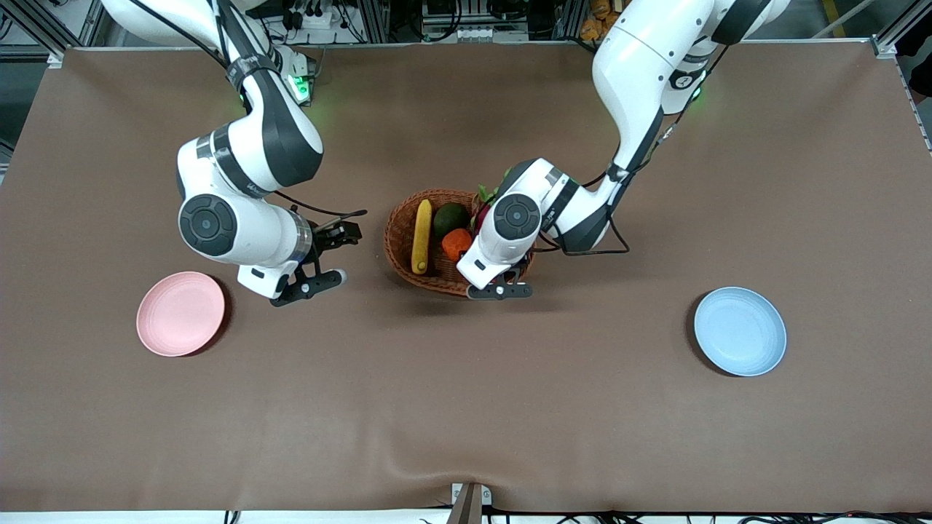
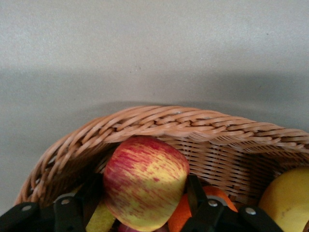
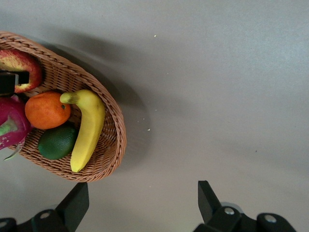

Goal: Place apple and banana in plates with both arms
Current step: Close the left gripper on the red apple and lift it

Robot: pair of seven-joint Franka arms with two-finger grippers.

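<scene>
The apple (image 2: 145,181), red with yellow streaks, sits between the fingers (image 2: 194,192) of my left gripper (image 2: 144,195), which is closing on it inside the wicker basket (image 1: 400,236). The left wrist hides the apple in the front view, where the left gripper (image 1: 502,285) is over the basket's edge nearest the front camera. The apple also shows in the right wrist view (image 3: 21,63). The banana (image 1: 421,236) lies in the basket and shows in the right wrist view (image 3: 87,128). My right gripper (image 1: 328,258) is open and empty over bare table between the basket and the pink plate (image 1: 180,313). The blue plate (image 1: 740,331) lies toward the left arm's end.
The basket also holds an orange fruit (image 1: 456,244), a dark green fruit (image 1: 450,217) and a magenta dragon fruit (image 3: 9,126). Both plates are empty. A brown cloth (image 1: 466,407) covers the table.
</scene>
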